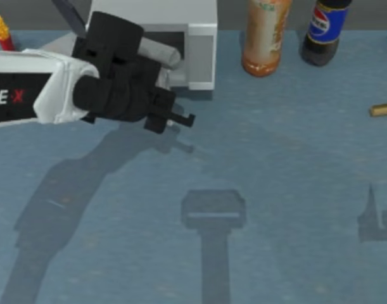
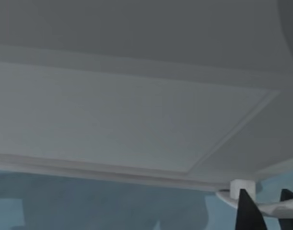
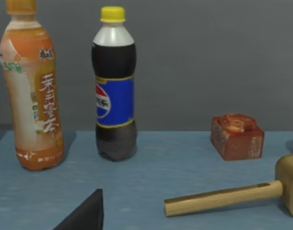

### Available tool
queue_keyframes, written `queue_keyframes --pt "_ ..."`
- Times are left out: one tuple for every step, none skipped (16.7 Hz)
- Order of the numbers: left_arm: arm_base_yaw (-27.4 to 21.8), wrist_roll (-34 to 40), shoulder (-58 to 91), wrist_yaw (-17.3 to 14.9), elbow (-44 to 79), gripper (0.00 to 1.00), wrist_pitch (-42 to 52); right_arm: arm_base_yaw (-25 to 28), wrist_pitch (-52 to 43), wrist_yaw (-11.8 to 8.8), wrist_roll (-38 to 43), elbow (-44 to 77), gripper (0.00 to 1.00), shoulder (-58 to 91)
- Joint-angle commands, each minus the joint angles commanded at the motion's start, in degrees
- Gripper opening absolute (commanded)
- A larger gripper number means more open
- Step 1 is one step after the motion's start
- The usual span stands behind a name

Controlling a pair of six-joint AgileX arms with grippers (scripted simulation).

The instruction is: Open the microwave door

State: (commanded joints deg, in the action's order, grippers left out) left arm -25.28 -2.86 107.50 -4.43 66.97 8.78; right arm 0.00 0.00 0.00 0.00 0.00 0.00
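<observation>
The silver-white microwave (image 1: pixel 193 38) stands at the back of the table, left of centre. My left arm hides most of its front in the top view, so I cannot tell there how far the door stands open. The microwave door (image 2: pixel 127 120) fills the left wrist view as a grey framed panel seen at a shallow angle. Its slim white handle (image 2: pixel 242 184) runs along the door's edge. My left gripper (image 1: pixel 180 119) (image 2: pixel 266 206) reaches along the front, a black fingertip (image 2: pixel 247 213) on each side of the handle. The right arm is parked; one fingertip (image 3: pixel 91 213) shows.
An orange tea bottle (image 1: pixel 264 38) (image 3: pixel 33 96) and a cola bottle (image 1: pixel 325 31) (image 3: pixel 113 91) stand right of the microwave. A wooden hammer (image 1: pixel 383 109) (image 3: pixel 223 197) and a red block (image 3: pixel 236 136) lie at the far right. A dark grey slab (image 1: pixel 69 12) leans behind my left arm.
</observation>
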Motion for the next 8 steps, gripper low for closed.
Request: queue_keyframes --pt "0.0 0.0 0.0 0.0 0.0 0.0 0.0 0.0 0.0 0.0 0.0 0.0 1.0 0.0" --pt "0.0 0.0 0.0 0.0 0.0 0.0 0.0 0.0 0.0 0.0 0.0 0.0 1.0 0.0" --pt "0.0 0.0 0.0 0.0 0.0 0.0 0.0 0.0 0.0 0.0 0.0 0.0 1.0 0.0" --pt "0.0 0.0 0.0 0.0 0.0 0.0 0.0 0.0 0.0 0.0 0.0 0.0 1.0 0.0" --pt "0.0 0.0 0.0 0.0 0.0 0.0 0.0 0.0 0.0 0.0 0.0 0.0 1.0 0.0" --pt "0.0 0.0 0.0 0.0 0.0 0.0 0.0 0.0 0.0 0.0 0.0 0.0 1.0 0.0" --pt "-0.5 0.3 0.1 -0.5 0.1 0.0 0.0 0.0 0.0 0.0 0.0 0.0 1.0 0.0" --pt "-0.4 0.2 0.0 -0.6 0.0 0.0 0.1 0.0 0.0 0.0 0.0 0.0 1.0 0.0"
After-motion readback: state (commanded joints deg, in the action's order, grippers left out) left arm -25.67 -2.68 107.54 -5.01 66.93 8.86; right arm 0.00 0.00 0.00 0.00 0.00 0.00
